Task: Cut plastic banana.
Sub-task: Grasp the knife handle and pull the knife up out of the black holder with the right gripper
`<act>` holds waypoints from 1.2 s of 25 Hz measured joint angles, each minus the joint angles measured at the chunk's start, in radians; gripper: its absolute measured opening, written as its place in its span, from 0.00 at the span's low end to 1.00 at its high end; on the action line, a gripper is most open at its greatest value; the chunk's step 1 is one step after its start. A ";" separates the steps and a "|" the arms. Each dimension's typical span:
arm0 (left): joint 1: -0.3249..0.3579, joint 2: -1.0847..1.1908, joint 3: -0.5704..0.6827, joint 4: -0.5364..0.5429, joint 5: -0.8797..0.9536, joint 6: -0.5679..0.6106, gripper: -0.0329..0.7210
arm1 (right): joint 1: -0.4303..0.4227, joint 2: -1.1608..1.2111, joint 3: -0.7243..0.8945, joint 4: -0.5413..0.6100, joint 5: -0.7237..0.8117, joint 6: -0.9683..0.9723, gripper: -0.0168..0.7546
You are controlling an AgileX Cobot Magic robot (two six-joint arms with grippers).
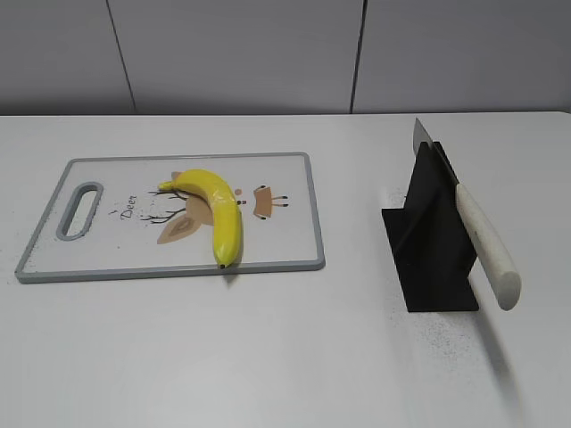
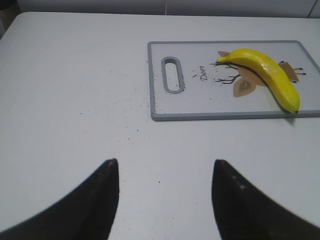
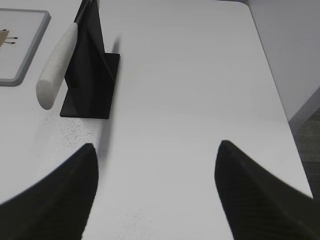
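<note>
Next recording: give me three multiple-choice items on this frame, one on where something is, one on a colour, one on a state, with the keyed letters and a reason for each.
1. Where does the plastic banana lie?
A. On the cutting board
B. On the bare table beside the stand
C. In the left gripper

2. What colour is the handle of the knife?
A. Black
B. Off-white
C. Red

3. How do the two grippers stand?
A. Both open and empty
B. The right one shut on the knife
C. The left one shut on the banana

Answers:
1. A: the exterior view shows the banana resting on the board, its tip near the front edge.
2. B: the pale handle sticks out of the black stand.
3. A: the left gripper and the right gripper each show spread fingers over bare table.
</note>
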 joint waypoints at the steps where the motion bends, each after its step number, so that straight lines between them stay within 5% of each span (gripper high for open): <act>1: 0.000 0.000 0.000 0.000 0.000 0.000 0.81 | 0.000 0.000 0.000 0.000 0.000 0.000 0.77; 30: 0.000 0.000 0.000 0.000 0.000 0.000 0.79 | 0.000 0.141 -0.047 -0.003 -0.001 -0.005 0.77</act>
